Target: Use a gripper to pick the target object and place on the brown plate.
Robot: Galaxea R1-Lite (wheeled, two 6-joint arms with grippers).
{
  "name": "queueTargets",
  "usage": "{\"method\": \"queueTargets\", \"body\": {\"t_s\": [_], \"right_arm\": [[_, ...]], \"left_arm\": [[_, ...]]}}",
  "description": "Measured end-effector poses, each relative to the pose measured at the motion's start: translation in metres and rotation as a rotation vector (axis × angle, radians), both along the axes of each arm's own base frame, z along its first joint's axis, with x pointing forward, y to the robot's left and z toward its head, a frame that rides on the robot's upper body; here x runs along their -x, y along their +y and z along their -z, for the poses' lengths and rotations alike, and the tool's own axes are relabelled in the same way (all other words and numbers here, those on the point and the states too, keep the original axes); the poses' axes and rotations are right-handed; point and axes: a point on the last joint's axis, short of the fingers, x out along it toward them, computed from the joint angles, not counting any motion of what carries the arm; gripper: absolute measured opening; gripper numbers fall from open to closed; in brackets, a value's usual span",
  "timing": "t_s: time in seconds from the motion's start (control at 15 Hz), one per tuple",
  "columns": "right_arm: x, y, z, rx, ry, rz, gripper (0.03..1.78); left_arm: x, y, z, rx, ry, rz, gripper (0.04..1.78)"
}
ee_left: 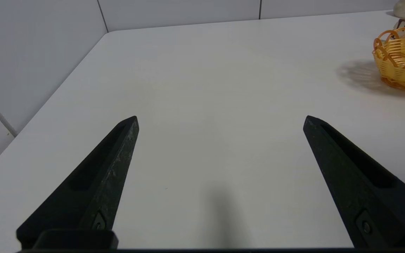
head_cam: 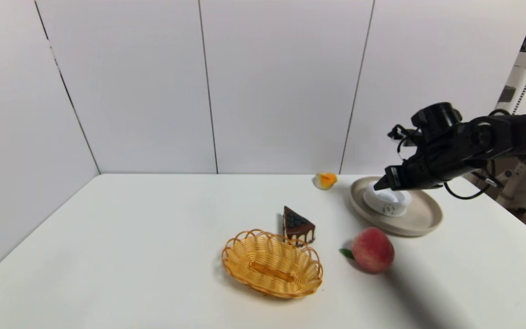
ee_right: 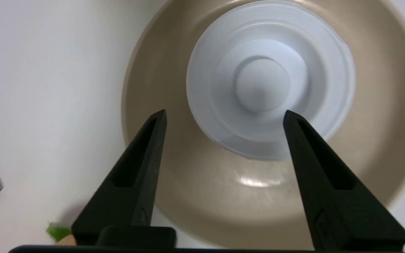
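The white ring-shaped dish (head_cam: 387,202) rests on the brown plate (head_cam: 420,219) at the right back of the table. In the right wrist view the dish (ee_right: 269,80) lies inside the plate (ee_right: 202,196). My right gripper (head_cam: 378,185) hangs just above the dish, open and empty, its two black fingers wide apart (ee_right: 223,117) and clear of the dish. My left gripper (ee_left: 220,119) is open and empty over bare table at the left; it is out of the head view.
A peach (head_cam: 372,250) lies in front of the plate. A woven yellow basket (head_cam: 272,264) sits at the centre front, also in the left wrist view (ee_left: 403,58). A chocolate cake slice (head_cam: 297,225) stands behind it. A small orange-white object (head_cam: 325,180) lies near the wall.
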Motion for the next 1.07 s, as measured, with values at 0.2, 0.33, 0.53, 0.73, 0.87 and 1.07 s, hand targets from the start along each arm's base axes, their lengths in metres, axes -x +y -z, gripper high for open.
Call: {"method": "queueTargets", "body": {"t_s": [0.2, 0.33, 0.53, 0.73, 0.87, 1.07], "right_arm": [[0.047, -0.007, -0.041, 0.0, -0.014, 0.013, 1.38], [0.094, -0.013, -0.064, 0.005, -0.039, 0.027, 1.45], [0.18, -0.023, -0.082, 0.005, -0.115, 0.056, 1.53], [0.268, -0.031, -0.069, 0.011, -0.253, 0.1, 1.59], [0.315, -0.032, -0.033, 0.023, -0.345, 0.133, 1.62], [0.357, -0.033, 0.03, 0.059, -0.536, 0.163, 1.65]], "left_arm": [[0.0, 0.0, 0.0, 0.0, 0.0, 0.0, 1.69], [0.0, 0.0, 0.0, 0.001, 0.0, 0.0, 1.69], [0.0, 0.0, 0.0, 0.0, 0.0, 0.0, 1.69], [0.0, 0.0, 0.0, 0.0, 0.0, 0.0, 1.69], [0.0, 0.0, 0.0, 0.0, 0.0, 0.0, 1.69], [0.0, 0.0, 0.0, 0.0, 0.0, 0.0, 1.69]]}}
